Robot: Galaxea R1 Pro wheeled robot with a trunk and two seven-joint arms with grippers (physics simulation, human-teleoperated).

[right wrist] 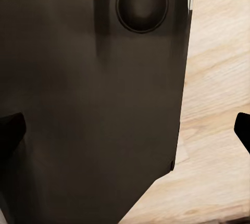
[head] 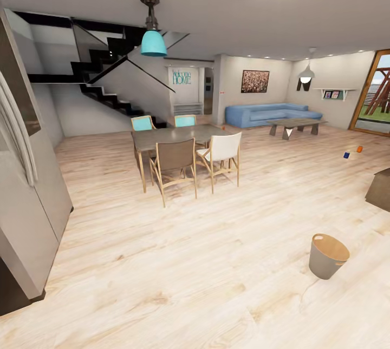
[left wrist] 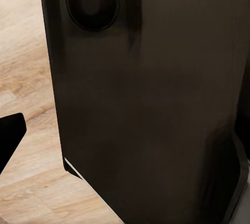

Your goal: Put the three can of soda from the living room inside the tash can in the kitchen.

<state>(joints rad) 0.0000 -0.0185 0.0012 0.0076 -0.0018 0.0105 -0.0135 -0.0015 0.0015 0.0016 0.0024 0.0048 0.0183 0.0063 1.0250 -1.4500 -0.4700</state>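
Observation:
Two soda cans stand on the light wood floor at the far right, a dark blue can [head: 346,155] and an orange can [head: 359,149] just behind it; the third can is on the floor by the left end of the blue sofa. The grey trash can [head: 327,256] with its tan rim and brown inside stands upright on the floor at the near right. In the living room beyond are the blue sofa [head: 265,113] and the low grey coffee table [head: 295,124]. My left gripper [left wrist: 125,140] and right gripper [right wrist: 125,130] hang open and hold nothing, close against my own dark body panel [right wrist: 94,104].
A dining table [head: 179,137] with several chairs stands mid-room. A tall grey fridge [head: 27,192] fills the left edge. A dark low block [head: 380,189] juts in at the right edge. A black staircase [head: 103,78] rises at the back left. Open wood floor lies between me and the two nearer cans.

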